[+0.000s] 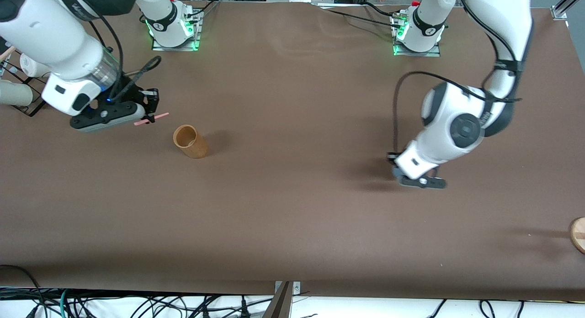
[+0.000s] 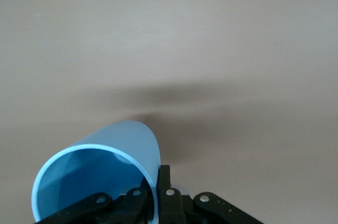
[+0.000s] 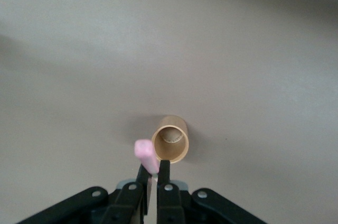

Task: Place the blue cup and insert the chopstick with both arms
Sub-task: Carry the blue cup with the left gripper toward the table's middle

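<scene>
The blue cup (image 2: 124, 145) shows only in the left wrist view, its open mouth toward the camera. My left gripper (image 2: 157, 182) is shut on its wall, one finger inside and one outside. In the front view my left gripper (image 1: 419, 181) hangs low over the table toward the left arm's end and hides the cup. My right gripper (image 1: 150, 110) is shut on the pink chopstick (image 1: 152, 119), held above the table beside the tan wooden cup (image 1: 190, 141). In the right wrist view the chopstick (image 3: 145, 152) sticks out between my right gripper's (image 3: 153, 170) fingers, near the tan cup (image 3: 170, 139).
A black wire rack with white cups (image 1: 16, 93) stands at the right arm's end of the brown table (image 1: 292, 217). A round wooden piece (image 1: 578, 234) lies at the table's edge at the left arm's end.
</scene>
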